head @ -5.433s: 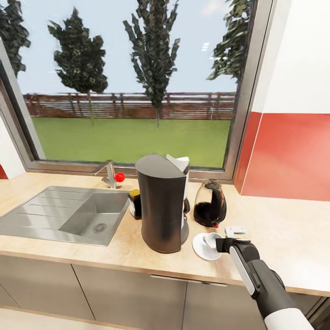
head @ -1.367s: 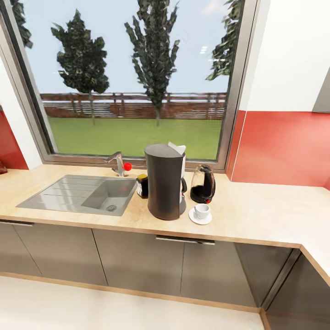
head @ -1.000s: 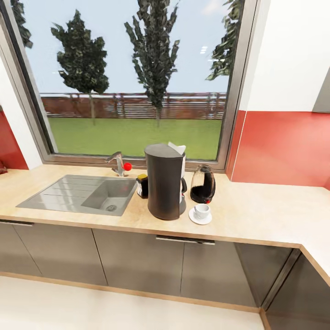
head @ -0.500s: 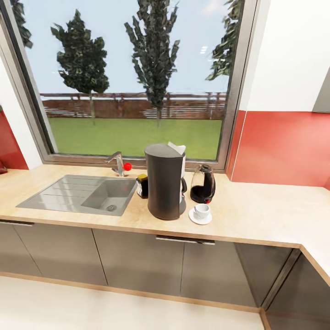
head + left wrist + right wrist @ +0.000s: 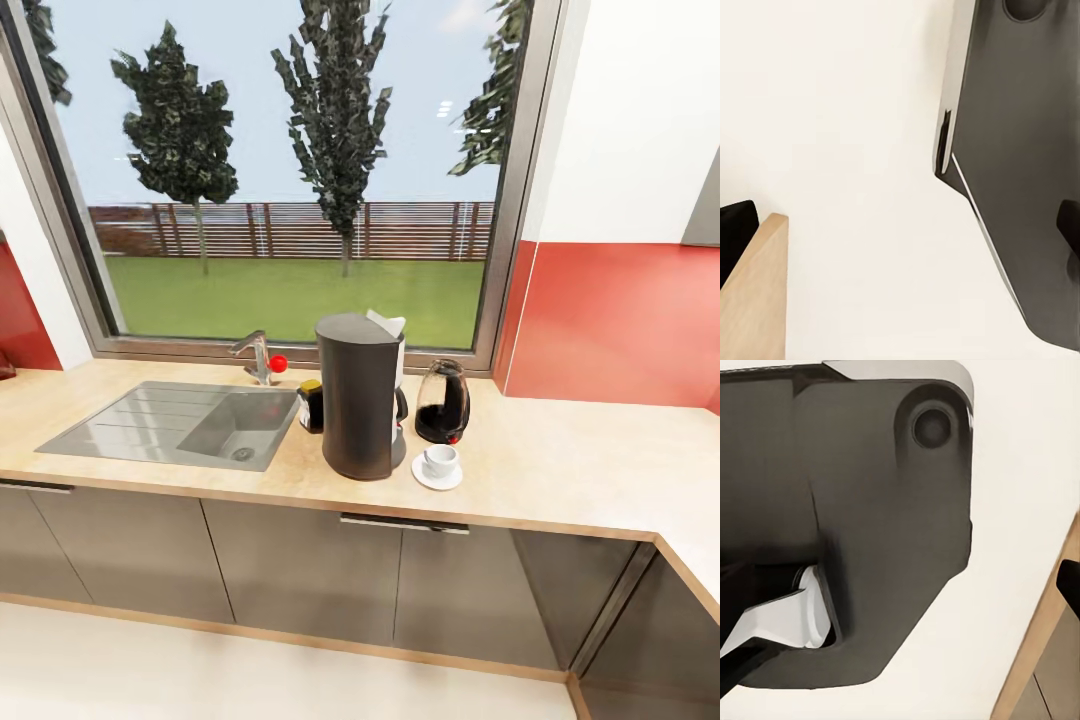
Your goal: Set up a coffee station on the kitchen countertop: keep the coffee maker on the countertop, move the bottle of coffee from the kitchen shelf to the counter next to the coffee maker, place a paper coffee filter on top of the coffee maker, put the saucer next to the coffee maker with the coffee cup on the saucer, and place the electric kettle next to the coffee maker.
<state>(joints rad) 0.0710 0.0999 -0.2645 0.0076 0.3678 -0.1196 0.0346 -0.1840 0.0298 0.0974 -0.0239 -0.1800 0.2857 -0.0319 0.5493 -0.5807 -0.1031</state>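
Now coffee cup (image 5: 439,459) on saucer (image 5: 437,477) beside coffee maker (image 5: 360,396), fingers' state unclear.

The countertop (image 5: 600,470) lies bare to the right of the saucer (image 5: 437,474); the coffee maker (image 5: 360,395) and the sink (image 5: 180,425) crowd the left, the electric kettle stands behind it.

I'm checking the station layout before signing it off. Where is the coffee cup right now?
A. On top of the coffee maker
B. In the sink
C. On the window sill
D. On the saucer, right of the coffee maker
D: the coffee cup sits on the saucer, on the countertop just right of the coffee maker and in front of the electric kettle.
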